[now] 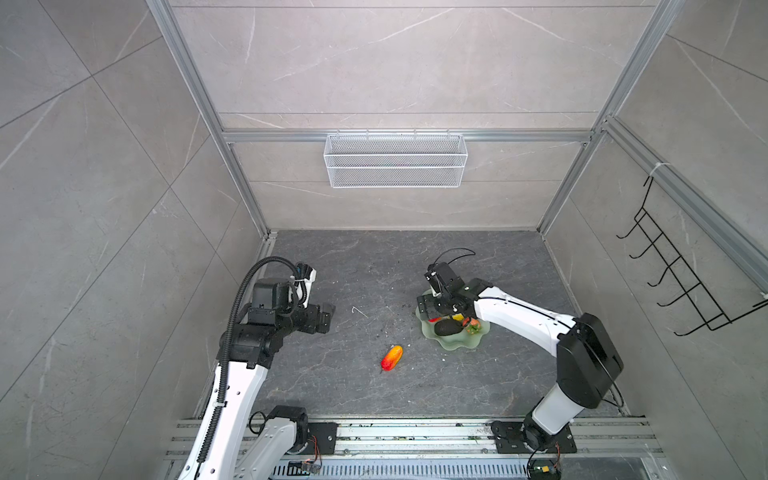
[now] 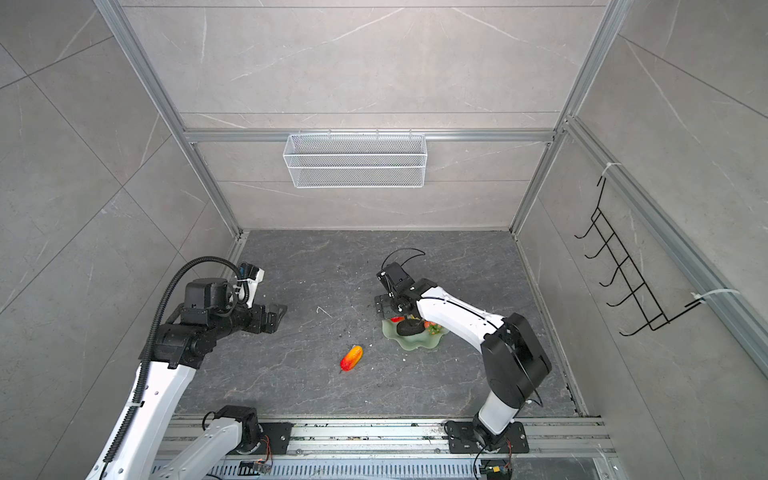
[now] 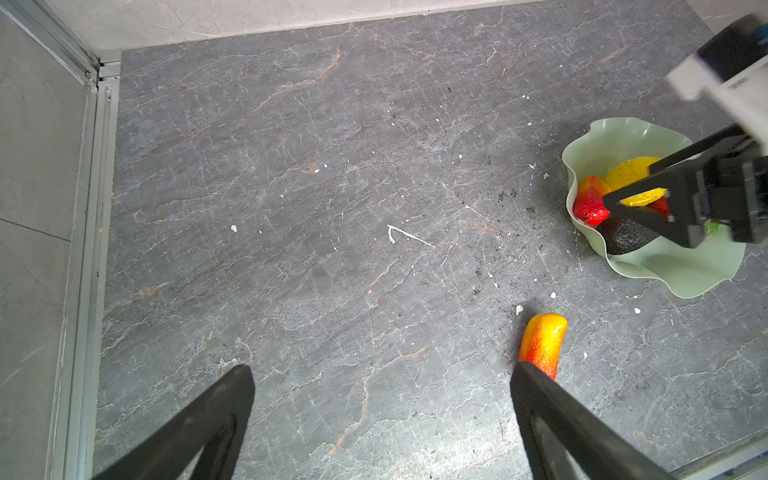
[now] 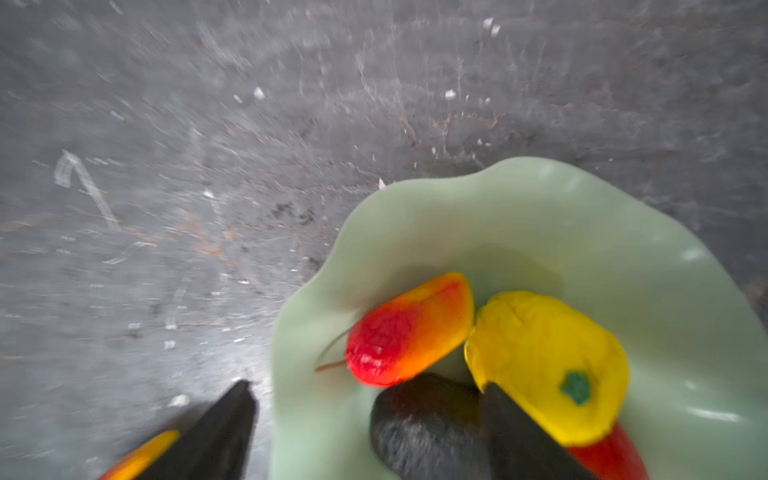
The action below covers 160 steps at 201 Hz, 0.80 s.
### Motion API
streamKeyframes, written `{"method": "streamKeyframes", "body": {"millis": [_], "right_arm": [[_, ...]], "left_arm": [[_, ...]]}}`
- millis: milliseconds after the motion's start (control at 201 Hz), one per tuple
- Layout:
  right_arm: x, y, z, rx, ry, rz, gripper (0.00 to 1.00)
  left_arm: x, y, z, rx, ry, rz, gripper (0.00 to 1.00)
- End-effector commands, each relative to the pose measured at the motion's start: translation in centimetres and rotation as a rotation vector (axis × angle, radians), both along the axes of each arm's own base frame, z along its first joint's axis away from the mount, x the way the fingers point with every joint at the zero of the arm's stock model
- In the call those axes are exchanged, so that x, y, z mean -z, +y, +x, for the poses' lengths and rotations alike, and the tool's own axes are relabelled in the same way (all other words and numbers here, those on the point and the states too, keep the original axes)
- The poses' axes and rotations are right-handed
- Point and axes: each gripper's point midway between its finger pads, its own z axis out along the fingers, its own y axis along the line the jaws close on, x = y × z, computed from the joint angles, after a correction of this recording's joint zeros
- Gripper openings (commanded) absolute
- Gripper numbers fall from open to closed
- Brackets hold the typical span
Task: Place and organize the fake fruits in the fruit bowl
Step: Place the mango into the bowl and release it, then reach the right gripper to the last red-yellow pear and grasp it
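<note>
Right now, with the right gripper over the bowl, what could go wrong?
1. One finger of the open right gripper sits right by the avocado and the yellow fruit; pulling out could knock one over the fruit bowl rim.
2. The last red-orange fruit lies on the table left of the fruit bowl; the open left gripper bringing it over might clash with the right arm.

Your left arm is bent at the elbow with the wrist tipped down. The left gripper points toward the middle, jaws spread wide, nothing between them. Your right arm reaches forward with the wrist tipped down, and the right gripper sits low, jaws wide apart, gripping nothing.
</note>
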Motion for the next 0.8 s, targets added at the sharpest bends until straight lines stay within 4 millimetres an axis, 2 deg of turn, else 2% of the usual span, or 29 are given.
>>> {"method": "streamKeyframes", "body": {"millis": [0, 90, 239, 384, 438, 608, 792], "right_arm": [[-4.7, 3.1, -2.7, -0.271, -0.104, -0.011, 1.0], [-4.4, 4.4, -5.2, -0.44, -0.092, -0.082, 1.0], [-1.0, 5.7, -9.3, -0.707, -0.039, -0.215, 1.0], [1.8, 8.3, -14.2, -1.049, -0.083, -0.212, 1.0], [2.3, 9.2, -15.4, -1.139, -0.11, -0.197, 1.0], [4.0, 11.0, -15.7, -1.232, -0.112, -0.2, 1.0], [6.9, 12.5, -15.8, -1.3, -0.067, -0.248, 0.98]], "left_arm": [[-0.5, -0.1, 0.3, 0.016, -0.03, 0.0, 1.0], [-0.5, -0.2, 0.3, 0.018, -0.029, -0.001, 1.0], [-0.6, -0.1, 0.3, 0.016, -0.033, -0.001, 1.0], [-0.5, -0.2, 0.3, 0.019, -0.028, -0.002, 1.0], [-0.5, -0.2, 0.3, 0.019, -0.026, -0.004, 1.0], [-0.5, -0.2, 0.4, 0.019, -0.024, -0.005, 1.0], [-0.5, -0.2, 0.3, 0.021, -0.026, -0.004, 1.0]]}}
